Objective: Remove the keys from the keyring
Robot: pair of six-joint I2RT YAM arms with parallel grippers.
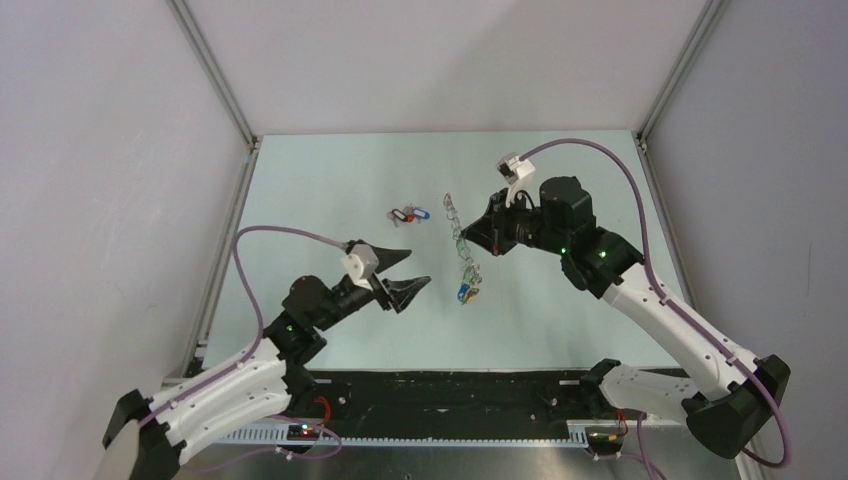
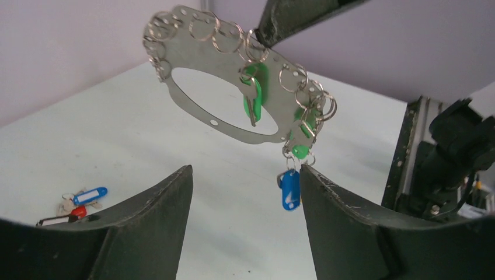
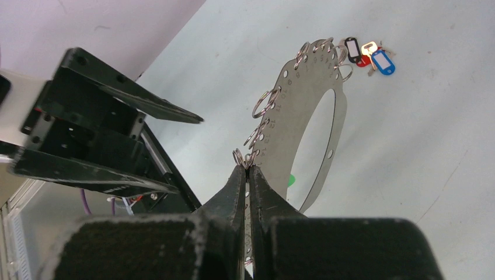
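My right gripper [image 3: 246,169] is shut on the rim of the keyring [image 3: 286,116], a flat grey hoop fringed with small rings, and holds it up above the table. The hoop shows edge-on in the top view [image 1: 462,245] and broadside in the left wrist view [image 2: 204,52]. Green-headed keys [image 2: 254,96] hang on it. A blue-headed key [image 2: 290,189] dangles from its lowest ring. My left gripper [image 2: 245,172] is open and empty, just below and in front of the hoop, its right finger beside the blue key. In the top view it [image 1: 418,268] sits left of the hoop.
A loose cluster of coloured-headed keys [image 1: 408,214] lies on the pale table behind the left gripper, also in the left wrist view [image 2: 79,201] and the right wrist view [image 3: 368,52]. Grey walls close in the table on three sides.
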